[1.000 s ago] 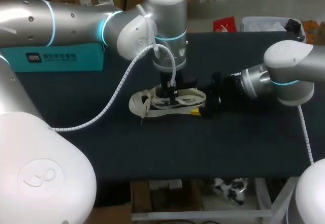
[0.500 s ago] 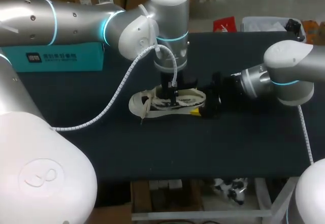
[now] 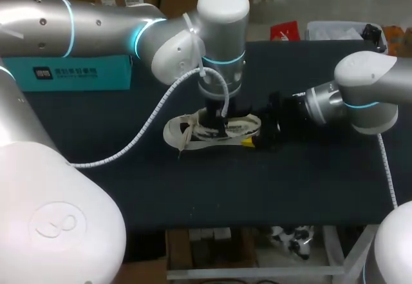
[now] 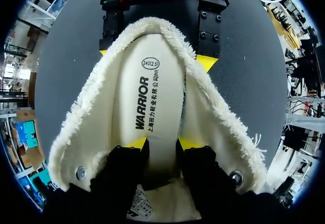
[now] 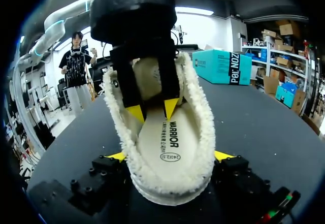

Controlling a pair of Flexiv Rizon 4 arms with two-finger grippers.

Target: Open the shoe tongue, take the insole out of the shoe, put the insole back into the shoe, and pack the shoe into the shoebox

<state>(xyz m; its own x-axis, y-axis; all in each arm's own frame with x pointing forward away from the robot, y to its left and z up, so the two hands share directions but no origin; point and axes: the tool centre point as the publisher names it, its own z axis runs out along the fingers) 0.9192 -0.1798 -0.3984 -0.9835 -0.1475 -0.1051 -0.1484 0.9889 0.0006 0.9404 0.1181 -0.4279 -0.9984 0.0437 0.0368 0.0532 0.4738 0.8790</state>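
The left pincer (image 4: 158,144) stands narrow, tips down inside the shoe (image 4: 86,132). They rest on the insole (image 4: 152,82), which lies flat in it, a strip showing between them. The right pincer (image 5: 170,156) clamps the shoe's heel from both sides. The shoe sits midway on the counter (image 3: 129,187), toe toward nine o'clock. The teal shoebox (image 3: 77,73) lies at ten o'clock from it.
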